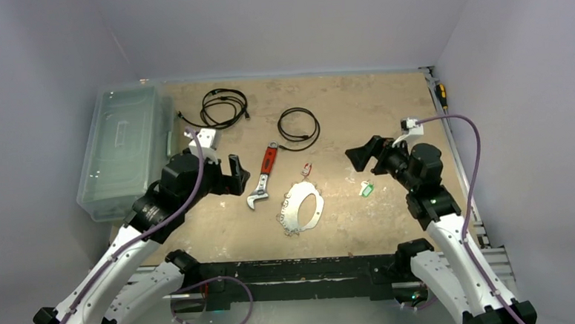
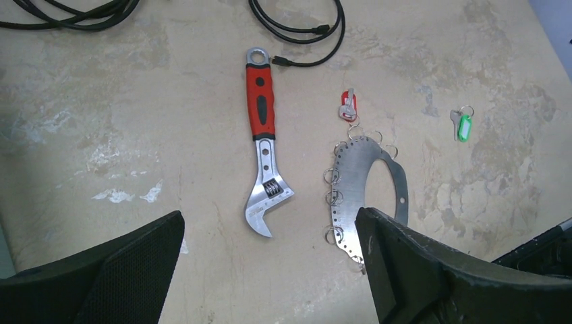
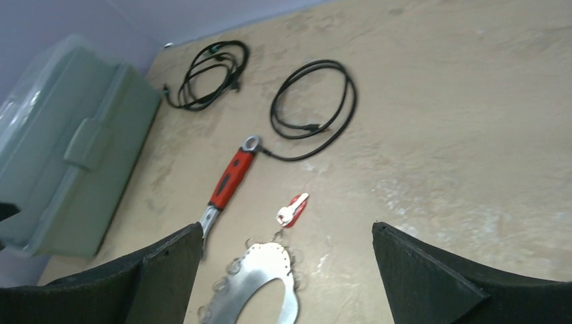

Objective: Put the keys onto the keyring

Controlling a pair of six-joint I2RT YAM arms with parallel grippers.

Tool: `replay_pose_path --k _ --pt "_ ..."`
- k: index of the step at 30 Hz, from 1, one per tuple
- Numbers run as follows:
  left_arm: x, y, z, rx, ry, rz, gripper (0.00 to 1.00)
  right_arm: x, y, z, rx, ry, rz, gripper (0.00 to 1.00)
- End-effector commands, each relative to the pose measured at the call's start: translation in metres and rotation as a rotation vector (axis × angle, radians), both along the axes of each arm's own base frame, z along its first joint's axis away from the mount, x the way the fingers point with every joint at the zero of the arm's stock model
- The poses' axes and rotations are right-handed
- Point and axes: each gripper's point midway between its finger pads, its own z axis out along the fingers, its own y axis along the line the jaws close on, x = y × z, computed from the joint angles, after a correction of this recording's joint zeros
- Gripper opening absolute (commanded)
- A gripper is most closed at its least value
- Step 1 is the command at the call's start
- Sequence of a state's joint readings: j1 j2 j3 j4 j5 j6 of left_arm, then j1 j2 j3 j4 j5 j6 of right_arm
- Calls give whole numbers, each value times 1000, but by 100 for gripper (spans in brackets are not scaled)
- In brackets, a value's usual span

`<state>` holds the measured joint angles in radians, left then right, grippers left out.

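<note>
With my left gripper (image 1: 235, 178) and right gripper (image 1: 362, 158) both open and empty, I'm at the start: the keyring (image 1: 291, 206) lies mid-worktop (image 1: 341, 114) toward the near edge, red key (image 1: 306, 168) just beyond it, green key (image 1: 366, 190) toward the right edge, which I judge needs a careful pinch first.

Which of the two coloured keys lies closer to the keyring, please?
The red-headed key, just off the far end of the keyring; the green-headed key sits well apart to the right.

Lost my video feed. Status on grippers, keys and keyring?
Left gripper open, right gripper open, both empty. Red key and green key loose, off keyring. Wrench beside keyring, apart.
</note>
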<state>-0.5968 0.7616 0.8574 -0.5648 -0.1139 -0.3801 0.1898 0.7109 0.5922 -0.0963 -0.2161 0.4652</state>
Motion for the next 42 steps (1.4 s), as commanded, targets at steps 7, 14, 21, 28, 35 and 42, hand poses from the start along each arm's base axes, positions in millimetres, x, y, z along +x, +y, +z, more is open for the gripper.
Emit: replay_pose_path --k 7,14,21,28,35,42 --pt "2 -12 -6 24 -1 -85 99 -15 42 -25 87 102 206 92" --pt "2 -10 -8 30 0 -74 98 -6 66 -74 -12 249 248 77" --pt "4 -12 -12 39 15 -77 98 -1 82 -95 -19 282 293 63" --pt "4 -13 -12 38 16 -84 98 -1 90 -128 -34 352 313 53" --pt "4 -13 -11 35 10 -82 98 -3 99 -145 -41 385 330 50" --pt "3 -12 -10 33 7 -82 97 -9 110 -152 -64 364 359 60"
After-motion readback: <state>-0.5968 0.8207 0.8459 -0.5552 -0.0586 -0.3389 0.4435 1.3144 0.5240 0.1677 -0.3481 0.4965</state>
